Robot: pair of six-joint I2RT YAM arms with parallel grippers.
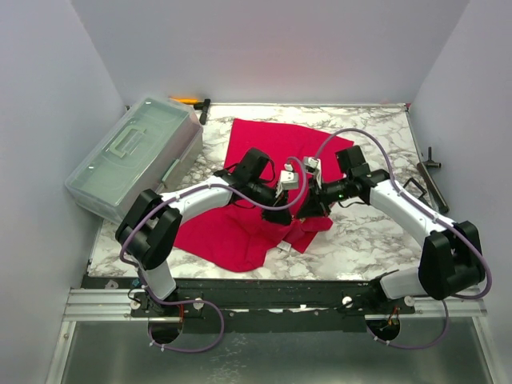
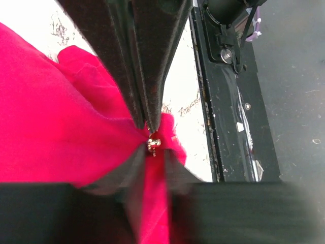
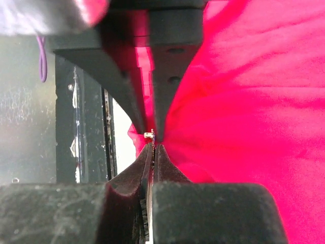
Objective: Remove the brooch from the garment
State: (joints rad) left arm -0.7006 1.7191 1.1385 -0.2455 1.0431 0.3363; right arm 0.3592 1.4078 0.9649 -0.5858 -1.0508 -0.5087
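Left jaws opening slightly at red garment [image 3: 244,101] just beside brooch [image 3: 149,134], right jaws pressed together at brooch, perhaps gripping it

Right gripper [image 3: 153,150], jaws together, just below gold brooch [image 3: 149,135] on bunched red garment [image 3: 244,101]

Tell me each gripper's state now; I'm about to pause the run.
Left gripper: slightly open, opening at the garment.
Right gripper: closed, apparently pinching the brooch.
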